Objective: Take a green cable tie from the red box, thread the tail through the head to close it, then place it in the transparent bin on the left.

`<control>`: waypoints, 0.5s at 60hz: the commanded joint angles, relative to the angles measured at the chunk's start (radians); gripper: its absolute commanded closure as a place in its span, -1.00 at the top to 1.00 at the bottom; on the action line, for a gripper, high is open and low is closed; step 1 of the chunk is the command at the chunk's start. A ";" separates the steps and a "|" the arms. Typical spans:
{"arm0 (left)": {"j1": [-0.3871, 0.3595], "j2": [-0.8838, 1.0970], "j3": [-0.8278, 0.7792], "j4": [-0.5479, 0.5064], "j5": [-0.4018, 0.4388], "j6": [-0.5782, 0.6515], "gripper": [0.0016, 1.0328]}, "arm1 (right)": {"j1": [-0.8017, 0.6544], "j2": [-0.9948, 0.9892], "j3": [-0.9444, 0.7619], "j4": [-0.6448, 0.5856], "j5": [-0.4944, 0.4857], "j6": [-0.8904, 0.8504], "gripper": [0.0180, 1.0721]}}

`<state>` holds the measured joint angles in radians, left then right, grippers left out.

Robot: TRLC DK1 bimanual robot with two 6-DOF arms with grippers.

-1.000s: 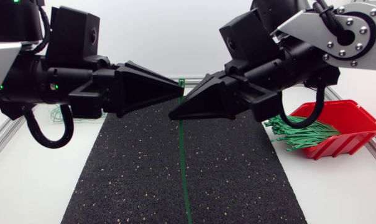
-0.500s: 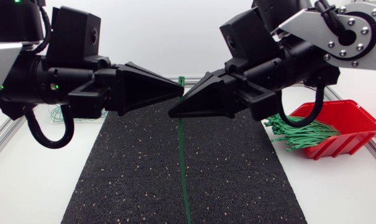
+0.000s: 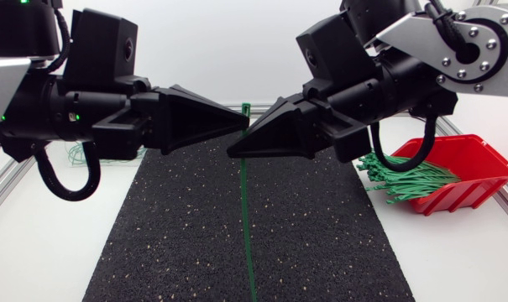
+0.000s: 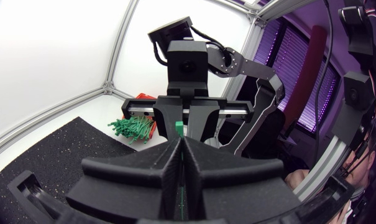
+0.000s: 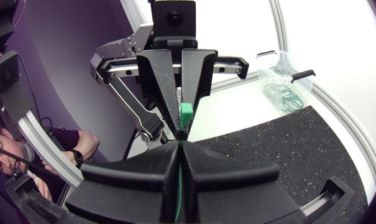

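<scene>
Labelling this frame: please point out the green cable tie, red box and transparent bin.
green cable tie (image 5: 185, 115), right wrist view, its head.
red box (image 3: 480, 186), head view, front wall.
transparent bin (image 5: 298, 90), right wrist view, side wall.

So both arms come in from the sides and meet nose to nose mid-view. The left arm (image 3: 35, 92), silver-grey links with black joints, sits roughly level, and its matte black, wedge-fingered left end effector (image 3: 242, 123) points straight across. The right arm (image 3: 455, 46) tilts down a bit, so the tip of the matching right end effector (image 3: 234, 154) sits just below and beside the left one's tip. Fingers on both are squeezed together, each pair pinching the thin green plastic cable tie (image 3: 246, 210) from two sides, with the left grip higher up.
</scene>
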<state>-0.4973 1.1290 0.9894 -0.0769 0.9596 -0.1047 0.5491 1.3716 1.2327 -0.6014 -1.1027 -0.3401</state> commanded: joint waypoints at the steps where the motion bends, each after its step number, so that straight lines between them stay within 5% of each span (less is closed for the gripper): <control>1: -0.007 0.012 -0.006 0.009 0.001 -0.012 -0.92 | 0.017 -0.008 -0.022 0.009 0.000 0.018 -0.89; 14: 0.013 0.012 -0.003 0.009 0.001 -0.016 -0.92 | 0.022 -0.012 -0.030 0.022 0.007 0.021 -0.88; 30: 0.095 0.005 0.009 -0.001 0.056 -0.033 -0.92 | 0.000 -0.035 -0.056 0.023 0.063 0.027 -0.25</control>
<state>-0.4259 1.1290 0.9894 -0.0776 0.9977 -0.1127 0.5545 1.3575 1.2079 -0.5762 -1.0592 -0.3389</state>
